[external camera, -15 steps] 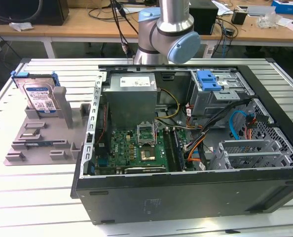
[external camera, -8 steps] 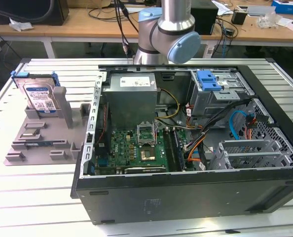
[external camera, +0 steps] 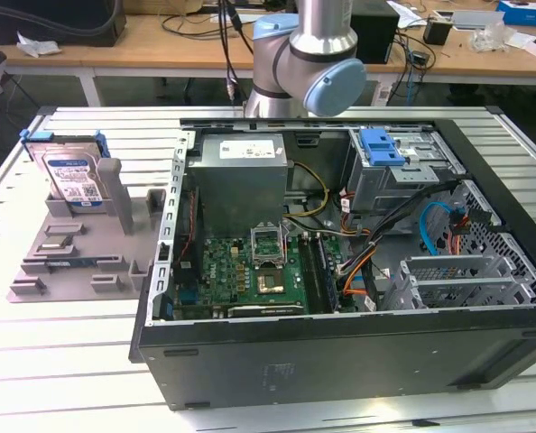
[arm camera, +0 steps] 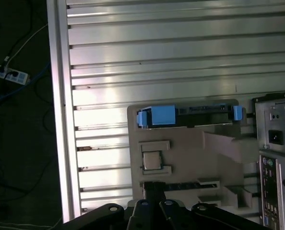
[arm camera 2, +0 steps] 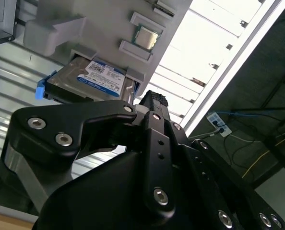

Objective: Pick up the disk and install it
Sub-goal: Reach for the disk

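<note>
The disk (external camera: 73, 174) stands on edge in a slot at the far end of a grey fixture (external camera: 78, 257), at the exterior view's left. It is silver with a white-and-blue label and a blue carrier around it. In both wrist views my gripper (arm camera 2: 152, 98) (arm camera: 153, 189) hangs in the air well short of the disk (arm camera 2: 95, 79) (arm camera: 200, 111), touching nothing. Its black fingers look drawn together, with nothing between them. The arm's base (external camera: 304, 63) rises behind the computer case.
An open computer case (external camera: 340, 347) lies on the ribbed metal table (external camera: 60, 361), beside the fixture. Inside are a grey power supply (external camera: 243, 176), the motherboard (external camera: 259, 266), cables, and a metal drive cage with a blue latch (external camera: 381, 146). A processor chip (arm camera: 151, 161) sits in the fixture.
</note>
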Available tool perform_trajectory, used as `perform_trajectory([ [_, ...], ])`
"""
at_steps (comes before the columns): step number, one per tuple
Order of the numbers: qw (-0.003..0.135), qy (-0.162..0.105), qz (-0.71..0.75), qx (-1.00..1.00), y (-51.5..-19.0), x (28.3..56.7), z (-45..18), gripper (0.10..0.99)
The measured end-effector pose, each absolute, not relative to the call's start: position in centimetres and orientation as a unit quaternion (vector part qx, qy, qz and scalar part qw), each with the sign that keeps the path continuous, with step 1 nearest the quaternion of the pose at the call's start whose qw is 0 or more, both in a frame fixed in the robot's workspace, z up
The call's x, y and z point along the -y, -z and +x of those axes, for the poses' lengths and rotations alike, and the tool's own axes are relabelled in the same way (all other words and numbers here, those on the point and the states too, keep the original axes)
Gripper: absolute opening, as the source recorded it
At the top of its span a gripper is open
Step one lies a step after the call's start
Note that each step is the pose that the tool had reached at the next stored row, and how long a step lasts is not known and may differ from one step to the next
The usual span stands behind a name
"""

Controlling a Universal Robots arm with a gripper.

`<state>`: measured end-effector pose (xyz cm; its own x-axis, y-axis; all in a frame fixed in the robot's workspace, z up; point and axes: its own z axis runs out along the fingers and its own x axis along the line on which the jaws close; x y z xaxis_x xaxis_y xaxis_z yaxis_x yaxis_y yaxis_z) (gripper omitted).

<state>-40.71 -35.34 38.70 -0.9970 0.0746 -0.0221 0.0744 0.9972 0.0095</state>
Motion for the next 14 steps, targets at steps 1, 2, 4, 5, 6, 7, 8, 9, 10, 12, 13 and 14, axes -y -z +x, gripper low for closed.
perform_trajectory([
  [1,0.011,-0.004,0.037,-0.999,-38.67,35.13,-40.65,0.106],
  [2,0.011,-0.003,0.037,-0.999,-38.64,34.95,-40.57,0.106],
  [4,0.011,-0.003,0.037,-0.999,-38.63,34.9,-40.54,0.106],
  [5,0.011,-0.003,0.037,-0.999,-38.63,34.9,-40.54,0.106],
  [6,0.011,-0.003,0.037,-0.999,-38.63,34.9,-40.54,0.106],
  [7,0.011,-0.003,0.037,-0.999,-38.63,34.89,-40.54,0.106],
  [8,0.011,-0.003,0.037,-0.999,-38.63,34.89,-40.54,0.106],
  [9,0.011,-0.003,0.037,-0.999,-38.63,34.89,-40.54,0.106],
  [10,0.011,-0.003,0.037,-0.999,-38.63,34.89,-40.54,0.106],
  [12,0.011,-0.003,0.037,-0.999,-38.63,34.89,-40.54,0.106],
  [13,0.011,-0.003,0.037,-0.999,-38.62,34.89,-40.54,0.106],
  [14,0.011,-0.003,0.037,-0.999,-38.62,34.89,-40.54,0.106],
])
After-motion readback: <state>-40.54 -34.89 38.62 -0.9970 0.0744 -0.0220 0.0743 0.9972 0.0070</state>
